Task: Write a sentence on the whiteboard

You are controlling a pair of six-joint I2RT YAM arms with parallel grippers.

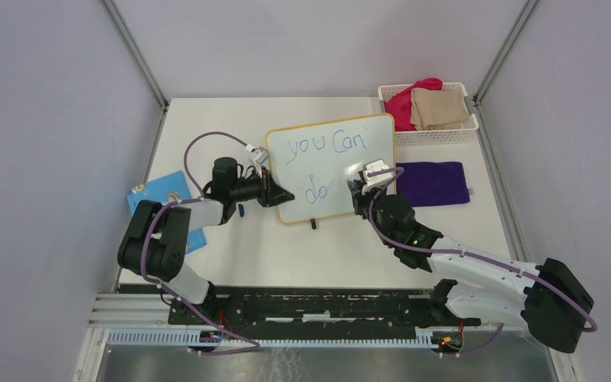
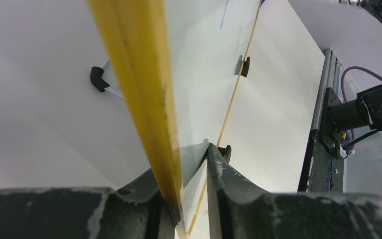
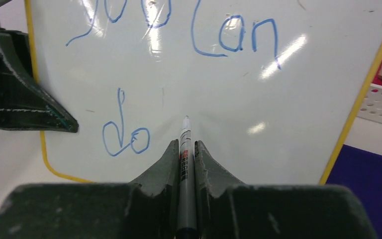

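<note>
Table edge: both arms reach out from their rail across the table (image 1: 286, 255) to the whiteboard (image 1: 342, 171), which sits mid-table between them.
Right gripper: the right gripper (image 1: 363, 189) has its jaws closed on a marker (image 3: 185, 149). The barrel runs straight out between the fingers, and the tip is at the board face just right of "do". I cannot tell whether it touches.
Left gripper: the left gripper (image 1: 278, 195) has its jaws clamped on the board's left edge, pinching the yellow rim low down.
Whiteboard: it is propped on small black feet (image 2: 98, 78) with its face toward the arms, and seems to lean back a little.
Sentence: the sentence (image 1: 330, 147) reads "you Can" on top and "do" beneath, in thin blue strokes. The rest of the lower line is blank, so I'd say it is a little past halfway.
Step in hand: starting the next word after "do".
Doing it well: leave a clear gap after the "o" and match the height of "do". Press lightly and evenly so the left clamp takes the push, and finish short of the right rim, where there looks to be room.
Risk: on that glossy face a hard press could rock or skid the board, and too light a touch could leave gaps in the strokes.
Farther off: a blue card (image 1: 155, 195) lies left of the left arm, and a purple cloth (image 1: 433, 183) lies just right of the board. A white basket (image 1: 437, 135) of pink and beige cloths sits at the far right.
</note>
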